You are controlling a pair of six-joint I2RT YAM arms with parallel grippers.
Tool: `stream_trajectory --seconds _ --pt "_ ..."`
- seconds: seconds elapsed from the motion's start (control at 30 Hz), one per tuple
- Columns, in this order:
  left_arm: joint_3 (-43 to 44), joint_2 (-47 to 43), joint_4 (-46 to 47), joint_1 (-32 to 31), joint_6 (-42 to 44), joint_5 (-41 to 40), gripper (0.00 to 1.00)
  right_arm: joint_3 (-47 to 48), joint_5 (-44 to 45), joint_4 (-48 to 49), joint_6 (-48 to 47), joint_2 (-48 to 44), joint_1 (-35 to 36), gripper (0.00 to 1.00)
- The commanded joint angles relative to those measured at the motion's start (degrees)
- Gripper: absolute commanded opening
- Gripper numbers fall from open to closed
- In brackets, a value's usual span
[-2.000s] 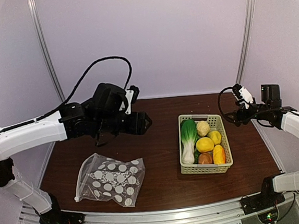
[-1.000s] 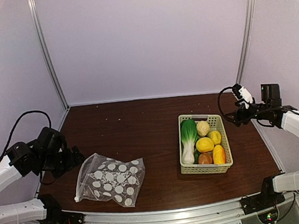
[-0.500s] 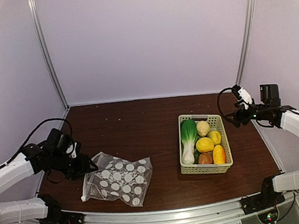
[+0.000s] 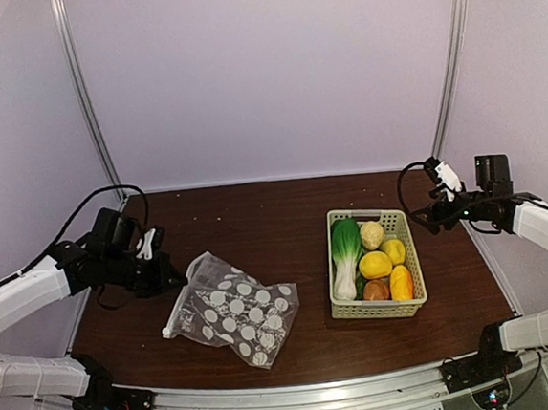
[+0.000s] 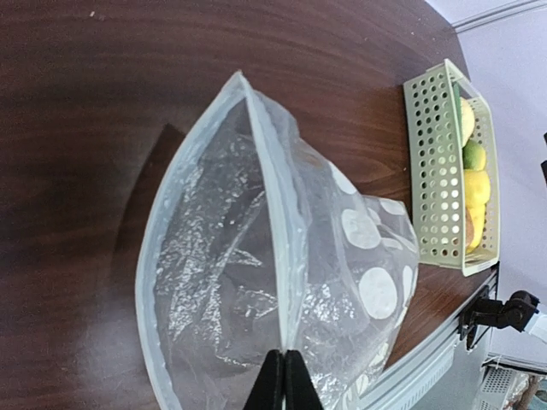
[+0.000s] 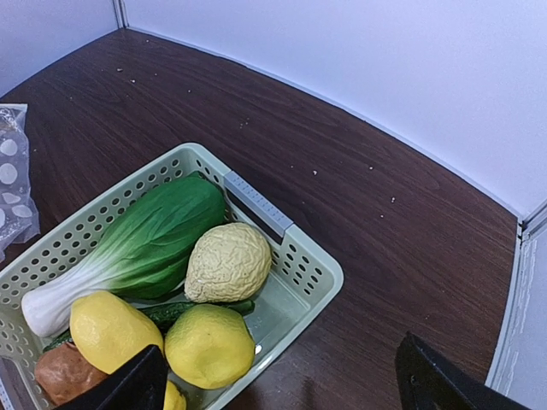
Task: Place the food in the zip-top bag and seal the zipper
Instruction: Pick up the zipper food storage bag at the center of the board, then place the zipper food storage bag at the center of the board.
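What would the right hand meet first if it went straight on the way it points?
Probably the pale green lattice plastic basket, at its corner rim, or the yellow toy lemon just inside. The open right hand aims at that corner; depth is unclear, so which comes first I cannot tell.

Dark brown bench carrying one bag and one basket.

The bench [image 4: 257, 226] has a dark, wood-grained top, glossy enough to catch the light, and pale walls close it in at the back and sides. On its left half lies the zip-top bag [image 4: 240, 309], clear with white dots. Most of it rests flat on the wood, while its left mouth end stands lifted off the surface and throws a shadow there. On the right half sits a pale green lattice basket [image 4: 374, 308], well apart from the bag, its long side running front to back. A few pale specks [image 6: 315, 172] dot the wood towards the back wall.
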Motion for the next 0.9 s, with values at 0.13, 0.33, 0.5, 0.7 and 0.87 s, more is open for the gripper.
stream_trajectory --seconds 0.13,0.33,0.5,0.7,0.87 --pt "20.84 8.26 -4.13 0.45 12.93 -9.24 0.00 2.12 2.61 -0.53 1.73 2.72 -0.32 0.91" --pt "40.56 16.72 -20.25 -0.19 29.88 -22.25 0.00 4.91 1.36 -2.63 2.93 2.87 0.09 0.91" --pt "41.94 24.67 -22.99 -8.10 31.74 -23.41 0.00 5.62 1.42 -2.50 2.59 5.26 1.13 0.91" --pt "44.72 35.54 -19.05 -25.09 29.41 -20.60 0.19 5.32 0.70 -2.20 3.24 8.36 1.17 0.91" --pt "55.62 40.49 -20.49 -31.83 27.46 -22.70 0.52 4.42 -1.42 -1.01 4.95 7.66 1.17 0.91"
